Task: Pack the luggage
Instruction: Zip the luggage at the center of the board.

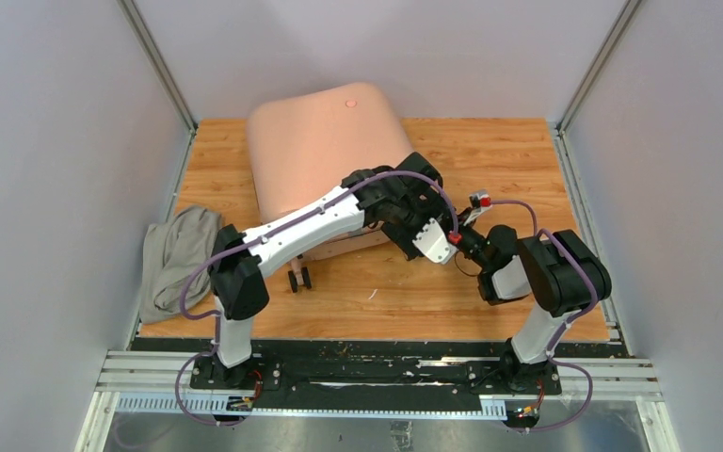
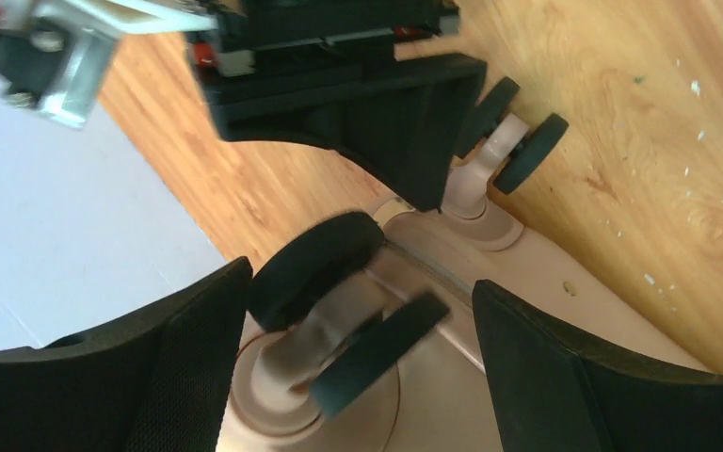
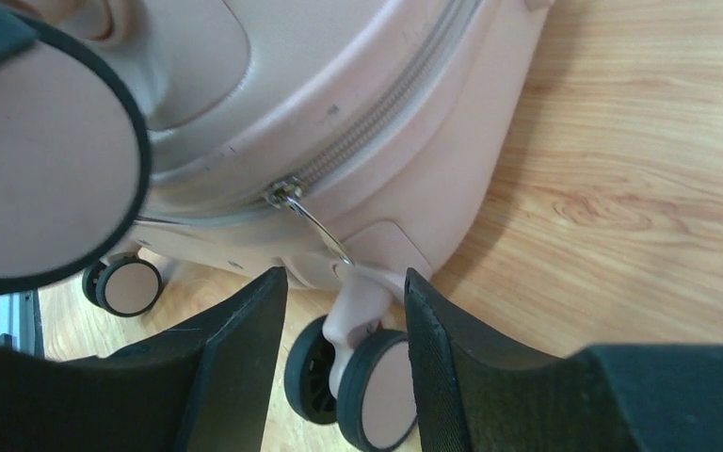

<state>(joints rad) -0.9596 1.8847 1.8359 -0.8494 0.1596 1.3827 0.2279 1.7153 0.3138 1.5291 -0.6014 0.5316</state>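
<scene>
Okay, the luggage (image 1: 320, 141) is closed, lying flat on the wooden table (image 1: 490, 160), shell up. Both arms meet at its near right corner.

The left gripper (image 2: 360, 292) is spread wide with nothing in its grasp. A twin black caster (image 2: 315, 268) on the luggage's underside sits right between its fingers, right up by the left one, with a gap only on the right side and no contact visible. Straight ahead of it is one black finger (image 2: 395, 122) of the other arm. Just past that finger is a second caster (image 2: 527, 151), standing on the wood.

The right gripper (image 3: 346, 282) has its fingers partly apart, and nothing is visibly pinched. Just beyond its fingertips is the shut zip (image 3: 386, 113), curving round the corner of the shell. The metal zip pull (image 3: 313, 218) hangs from it, its loose end reaching down to the gap between the fingertips. Touching or not, can't tell. Under that gap is a pink-faced wheel (image 3: 377, 391) on its pale stem. Off to the gripper's left is a smaller wheel (image 3: 124, 285) on the table. Close against the lens, upper left, is a big blurred pink disc with a black rim (image 3: 47, 141).

A crumpled grey cloth (image 1: 174, 259) lies at the table's left edge, well away from both grippers and clear of the luggage.
</scene>
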